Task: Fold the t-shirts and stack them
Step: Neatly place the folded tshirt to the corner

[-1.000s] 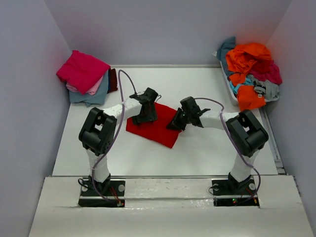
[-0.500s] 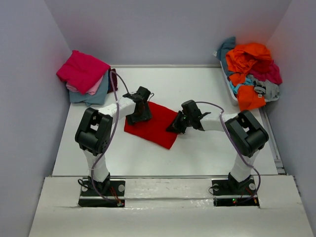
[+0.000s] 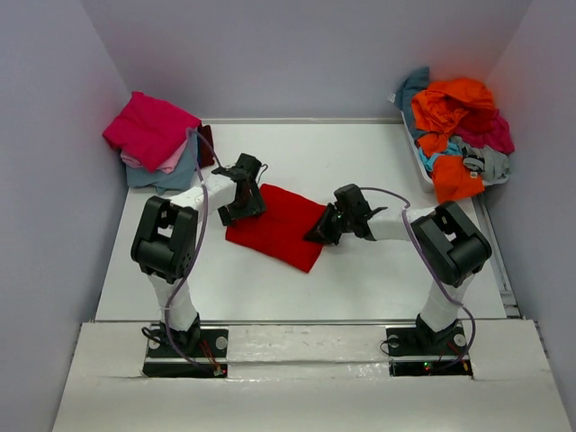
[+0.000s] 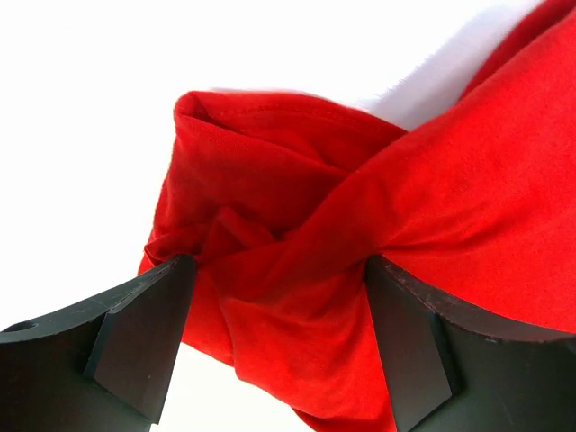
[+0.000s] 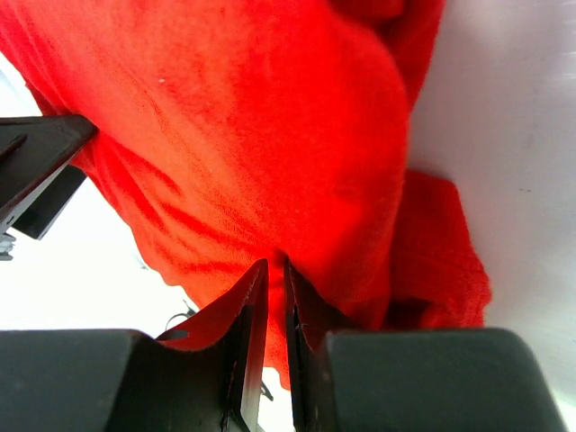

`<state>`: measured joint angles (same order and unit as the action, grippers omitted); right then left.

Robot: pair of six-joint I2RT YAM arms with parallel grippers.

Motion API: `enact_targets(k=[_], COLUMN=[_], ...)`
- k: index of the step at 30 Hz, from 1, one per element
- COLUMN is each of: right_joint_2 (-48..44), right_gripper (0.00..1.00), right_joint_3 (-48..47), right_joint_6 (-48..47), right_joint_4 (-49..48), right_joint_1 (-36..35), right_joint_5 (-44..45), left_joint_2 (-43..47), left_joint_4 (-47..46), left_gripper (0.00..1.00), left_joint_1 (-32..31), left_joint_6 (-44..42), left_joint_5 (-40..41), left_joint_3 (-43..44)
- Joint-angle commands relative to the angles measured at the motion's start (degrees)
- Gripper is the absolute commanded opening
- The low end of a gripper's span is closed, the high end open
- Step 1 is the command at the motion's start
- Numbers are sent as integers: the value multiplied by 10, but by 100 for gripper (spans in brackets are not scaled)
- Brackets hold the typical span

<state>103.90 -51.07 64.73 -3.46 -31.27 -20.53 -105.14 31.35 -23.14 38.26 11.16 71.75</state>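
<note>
Pinching red t-shirt (image 3: 279, 227) edge, right tool (image 3: 317, 232)

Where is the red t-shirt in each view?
Top external: red t-shirt lies flat at the centre of the frame.
Left wrist: red t-shirt is bunched centre-right, between the left fingers.
Right wrist: red t-shirt fills the upper left, above the right fingers, which pinch its edge.
Shared landmark: white table, visible in all three.

This looks like a robotics lab cell. Bare pale-grey walls (image 3: 306, 54) box in a white tabletop (image 3: 378, 279). A left arm (image 3: 171, 243) and a right arm (image 3: 450, 247) are bolted at its near edge, with purple cables (image 3: 209, 180) looping off them.
</note>
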Motion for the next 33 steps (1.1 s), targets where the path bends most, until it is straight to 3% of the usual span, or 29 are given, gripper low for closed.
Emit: enact_targets(k=[1,19,26,33], right_joint_2=[-4,-1,0,-6], right_gripper=[19,20,20,20], right_joint_3=[25,32,30,23], right_joint_6=[-11,-27,-37,-49], right_joint_4=[22,20,25,34], right_joint_1=[8,29,39,45], right_joint_5=[8,-4,-6,-8], left_joint_2=[29,62,60,51], left_joint_4=[26,29,3,-58], left_gripper=[88,89,90,91], left_joint_1=[22,46,56,63], left_joint_6=[-16,-20,-29,-51], left_joint_5=[37,65,23,-74], left_joint_3=[-10,-32,-59,-92])
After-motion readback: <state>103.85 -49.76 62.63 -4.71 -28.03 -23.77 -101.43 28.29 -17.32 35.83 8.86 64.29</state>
